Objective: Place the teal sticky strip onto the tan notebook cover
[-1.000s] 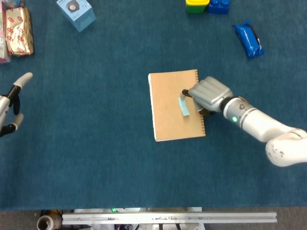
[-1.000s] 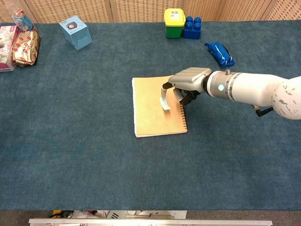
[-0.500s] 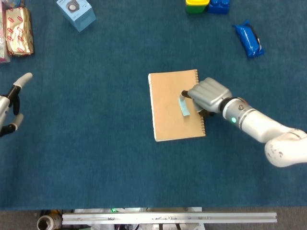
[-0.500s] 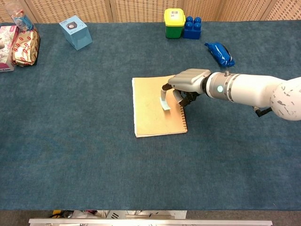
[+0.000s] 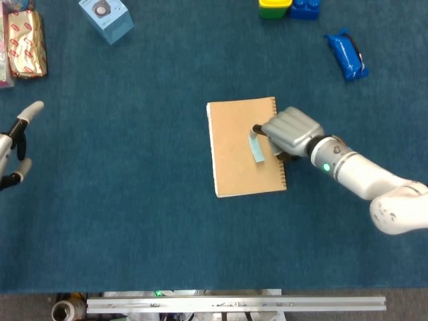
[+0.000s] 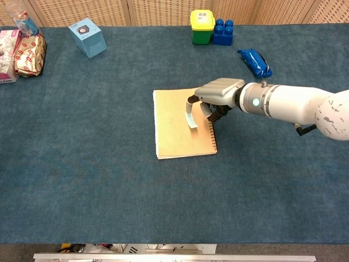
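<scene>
You get even, bright light from above in both views, with no glare on the blue table cloth (image 6: 98,180). Under the right hand (image 6: 218,94) you see only a small soft shadow on the tan notebook (image 6: 174,128). The head view is a little softer than the chest view.

a dark teal-blue cloth (image 6: 109,180) is seen over the whole table. the notebook (image 6: 174,131) is tan, with a dark spiral binding along one edge, and the strip (image 6: 190,121) on it is pale teal. the right hand (image 6: 217,94) is grey, its arm white with a small green light. a light blue box (image 6: 88,37), a yellow and green tub (image 6: 202,26), blue blocks (image 6: 222,33), a blue packet (image 6: 254,62) and red-patterned wrappers (image 6: 30,54) are seen.
</scene>
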You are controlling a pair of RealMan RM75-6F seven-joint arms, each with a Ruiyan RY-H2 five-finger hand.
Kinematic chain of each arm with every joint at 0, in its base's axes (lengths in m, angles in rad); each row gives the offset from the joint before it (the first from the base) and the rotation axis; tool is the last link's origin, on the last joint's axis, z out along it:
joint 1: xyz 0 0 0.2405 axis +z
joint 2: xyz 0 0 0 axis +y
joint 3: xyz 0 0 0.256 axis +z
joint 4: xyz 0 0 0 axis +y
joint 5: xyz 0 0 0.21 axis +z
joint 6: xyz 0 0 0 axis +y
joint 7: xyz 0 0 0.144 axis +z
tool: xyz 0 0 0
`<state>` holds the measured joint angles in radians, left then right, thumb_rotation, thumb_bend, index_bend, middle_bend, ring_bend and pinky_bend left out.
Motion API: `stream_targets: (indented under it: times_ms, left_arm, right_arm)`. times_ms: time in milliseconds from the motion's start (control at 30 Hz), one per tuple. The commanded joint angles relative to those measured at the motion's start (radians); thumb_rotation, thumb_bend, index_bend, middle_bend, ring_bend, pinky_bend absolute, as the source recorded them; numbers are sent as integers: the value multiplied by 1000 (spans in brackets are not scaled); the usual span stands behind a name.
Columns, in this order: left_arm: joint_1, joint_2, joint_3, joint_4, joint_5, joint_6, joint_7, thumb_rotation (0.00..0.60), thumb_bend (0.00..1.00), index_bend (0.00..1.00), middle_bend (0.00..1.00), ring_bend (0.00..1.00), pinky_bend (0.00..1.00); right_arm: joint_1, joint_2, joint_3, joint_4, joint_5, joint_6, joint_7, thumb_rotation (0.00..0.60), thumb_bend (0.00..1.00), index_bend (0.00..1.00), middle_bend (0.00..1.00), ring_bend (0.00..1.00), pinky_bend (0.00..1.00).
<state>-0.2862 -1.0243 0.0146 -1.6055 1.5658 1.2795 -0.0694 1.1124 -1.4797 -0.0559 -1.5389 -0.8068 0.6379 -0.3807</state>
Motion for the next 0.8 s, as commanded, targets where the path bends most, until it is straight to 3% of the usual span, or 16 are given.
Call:
stream_targets:
  times_ms: [33,200,233,400,533,700,800]
  left_arm:
    - [2,0,-3,1,-2,5,-4,600,435,79,686,795,826]
    - [7,-3,-5,8,-5,15,-9,600,436,79,663,760,825]
    - [9,-3,-5,10,-7,16,-9,600,436,79,652,743,823]
    - [26,-9,-14,24,-32,38,-10,600,435,79,595,667,776]
    - [52,-16,-30,33,-79,65,-4,600,436,85,571,629,707]
    - [98,-26,-43,34,-126,128,52,600,410,87,485,509,588]
    - [131,-33,-48,24,-144,174,74,600,393,86,454,478,538]
  right_arm:
    - [-19,22,18,-23,-24,30,21,559,1000,273,1000,1000,1000]
    - [-77,89,30,-78,-59,137,40,500,998,273,1000,1000,1000]
    - [-99,110,32,-98,-63,177,42,492,957,274,1000,1000,1000]
    - [-206,211,21,-190,-91,359,40,491,564,274,1000,1000,1000]
    - [-317,286,-3,-251,-131,516,36,491,379,302,927,989,1000]
    - [-445,363,-46,-286,-194,654,47,487,327,302,726,792,995]
    - [-525,404,-63,-308,-221,728,75,493,327,302,638,676,896]
